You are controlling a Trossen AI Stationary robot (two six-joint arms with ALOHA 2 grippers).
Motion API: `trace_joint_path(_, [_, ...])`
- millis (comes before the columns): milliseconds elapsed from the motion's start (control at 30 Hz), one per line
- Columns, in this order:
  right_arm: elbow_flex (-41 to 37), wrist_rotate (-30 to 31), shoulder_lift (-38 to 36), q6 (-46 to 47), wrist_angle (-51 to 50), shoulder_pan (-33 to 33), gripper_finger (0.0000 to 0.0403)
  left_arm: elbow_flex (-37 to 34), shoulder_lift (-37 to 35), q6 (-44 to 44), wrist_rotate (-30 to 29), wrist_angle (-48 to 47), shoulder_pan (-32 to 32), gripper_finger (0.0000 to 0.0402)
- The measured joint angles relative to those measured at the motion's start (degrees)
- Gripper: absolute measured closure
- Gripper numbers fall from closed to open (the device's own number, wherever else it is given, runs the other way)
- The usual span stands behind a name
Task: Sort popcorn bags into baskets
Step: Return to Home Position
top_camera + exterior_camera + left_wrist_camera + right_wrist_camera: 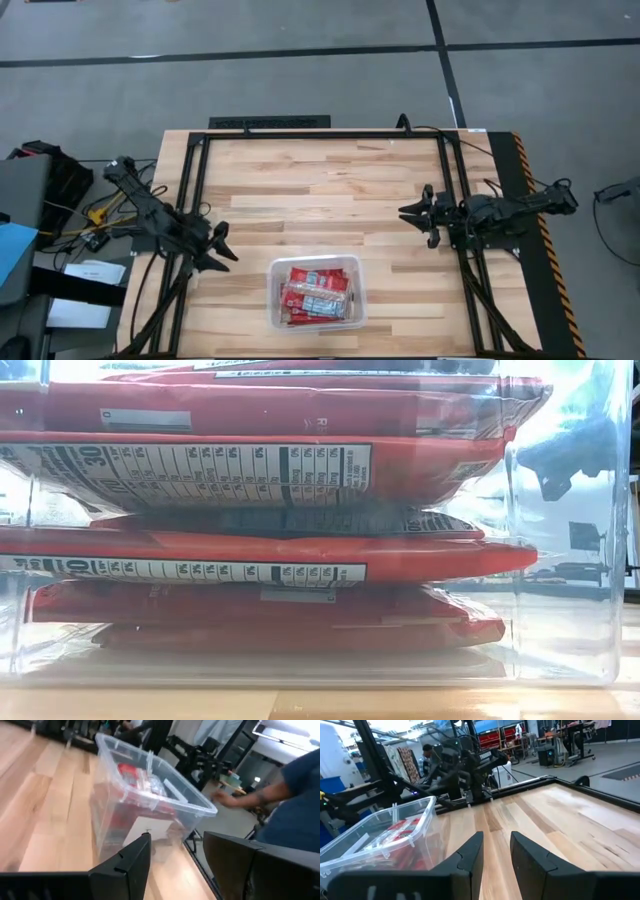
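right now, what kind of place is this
Likely a robotics lab or workshop: the left gripper and right gripper flank a framed wooden table, with red cabinets and other workstations on the open floor behind.

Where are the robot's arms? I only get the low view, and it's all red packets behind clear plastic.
Observer: In the high view, the left gripper sits near the left edge of the table, beside the clear bin but not touching it.
Operator: And the other one?
Observer: The right gripper waits near the right edge, fingers parted and empty, well apart from the bin.
Operator: Any packets lying loose?
Observer: None that I can see; the popcorn bags all lie inside the bin.
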Motion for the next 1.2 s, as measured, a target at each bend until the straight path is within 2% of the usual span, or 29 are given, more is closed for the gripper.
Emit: trace_joint_path(1200, [-0.1,0.1,0.0,-0.1,0.0,0.0,0.0280,0.7,1.3,0.7,0.6,-1.8,0.0,0.0230])
